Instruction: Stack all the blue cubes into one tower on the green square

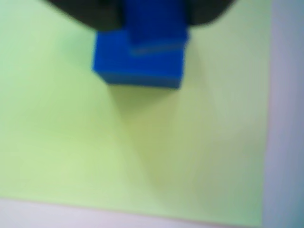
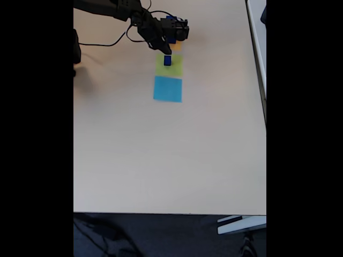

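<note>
- Upper centre of the wrist view: my fingers [image 1: 154, 21] grip a smaller blue cube [image 1: 156, 28], just above the larger blue cube [image 1: 137, 64], to extend the tower.
- Larger cube rests on the green square [image 1: 71, 142], the required base.

Deep navy-blue cubes [image 1: 137, 61], one on the lime-green square [image 1: 71, 133], one held above it, plain, no pattern. My gripper [image 2: 165, 52] and arm: black. In the fixed view the light-blue square [image 2: 168, 89] lies beside the green one toward the table's near edge, w/ an orange-yellow square [image 2: 177, 47] toward the far edge. Table [image 2: 161, 155]: pale beige, unpatterned.
</note>
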Controlling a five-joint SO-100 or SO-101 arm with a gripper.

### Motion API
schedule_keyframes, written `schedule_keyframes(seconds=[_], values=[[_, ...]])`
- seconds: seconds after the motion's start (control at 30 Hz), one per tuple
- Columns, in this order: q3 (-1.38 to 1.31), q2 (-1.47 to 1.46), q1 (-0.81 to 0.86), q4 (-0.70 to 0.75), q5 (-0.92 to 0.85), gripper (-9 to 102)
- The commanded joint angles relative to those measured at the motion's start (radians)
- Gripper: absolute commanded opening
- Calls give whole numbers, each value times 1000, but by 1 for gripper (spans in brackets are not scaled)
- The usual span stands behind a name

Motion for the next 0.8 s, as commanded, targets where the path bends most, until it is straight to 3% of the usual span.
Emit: schedule_keyframes(seconds=[0.0,0.77], values=[[-3,87,6,-25,12,1],[57,86,21,-98,5,1]])
